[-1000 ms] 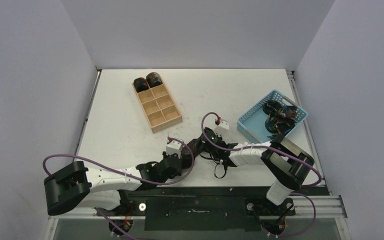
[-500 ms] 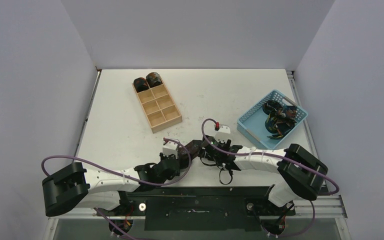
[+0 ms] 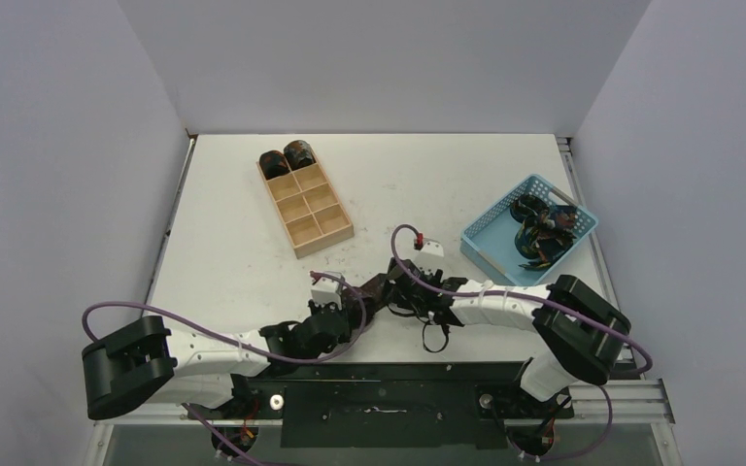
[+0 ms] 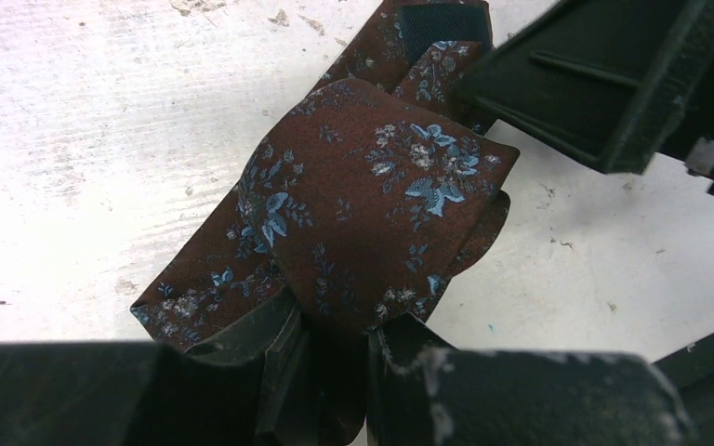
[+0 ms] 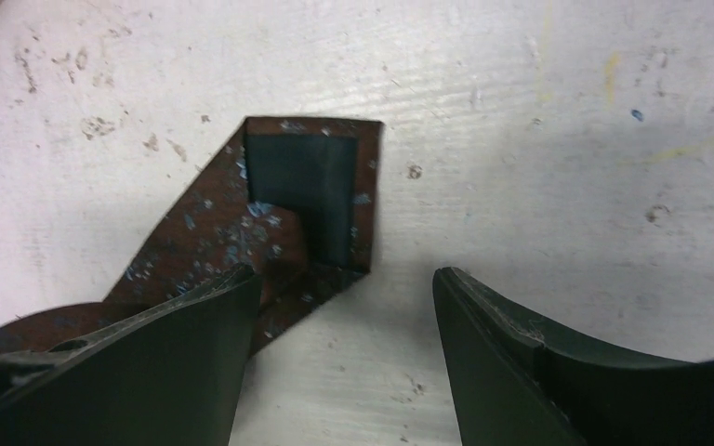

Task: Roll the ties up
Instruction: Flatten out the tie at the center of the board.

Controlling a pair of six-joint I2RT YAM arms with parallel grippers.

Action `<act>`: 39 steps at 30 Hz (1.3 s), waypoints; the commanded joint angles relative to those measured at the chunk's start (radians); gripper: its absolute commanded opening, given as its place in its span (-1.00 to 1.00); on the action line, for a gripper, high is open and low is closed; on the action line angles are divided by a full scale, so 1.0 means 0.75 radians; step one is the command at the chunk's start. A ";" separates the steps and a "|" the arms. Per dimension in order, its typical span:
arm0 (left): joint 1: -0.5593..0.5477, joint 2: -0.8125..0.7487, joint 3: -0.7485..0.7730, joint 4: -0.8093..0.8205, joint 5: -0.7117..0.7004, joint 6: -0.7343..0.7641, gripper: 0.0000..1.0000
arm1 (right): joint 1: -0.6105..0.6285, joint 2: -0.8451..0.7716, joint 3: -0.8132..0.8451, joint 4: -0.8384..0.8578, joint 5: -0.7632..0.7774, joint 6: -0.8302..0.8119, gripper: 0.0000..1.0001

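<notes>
Partly folded tie point(image 4: 372, 214) at the near centre of the counter point(image 3: 427, 175). Left gripper point(image 4: 335, 364) is clamped on its fold; right gripper point(image 5: 346, 279) stands apart over its free end. Risk: held by one pinch only, the loose fold may spring open or slide, spoiling the roll.

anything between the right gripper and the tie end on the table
Nothing visible does. The right gripper hangs open directly over the folded end of the tie, with only bare table beside it. The left gripper pinches the same tie further along.
</notes>
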 commanded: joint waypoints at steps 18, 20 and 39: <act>-0.041 -0.036 -0.026 0.135 -0.037 -0.055 -1.00 | -0.001 0.246 0.028 -0.024 -0.084 -0.007 -0.66; -0.042 -0.062 -0.029 0.129 -0.038 -0.055 -1.00 | -0.022 0.202 0.016 -0.036 -0.067 -0.025 -0.77; -0.042 -0.603 -0.241 0.338 0.006 -0.021 0.10 | -0.227 -0.518 0.352 -0.504 0.255 -0.473 -0.89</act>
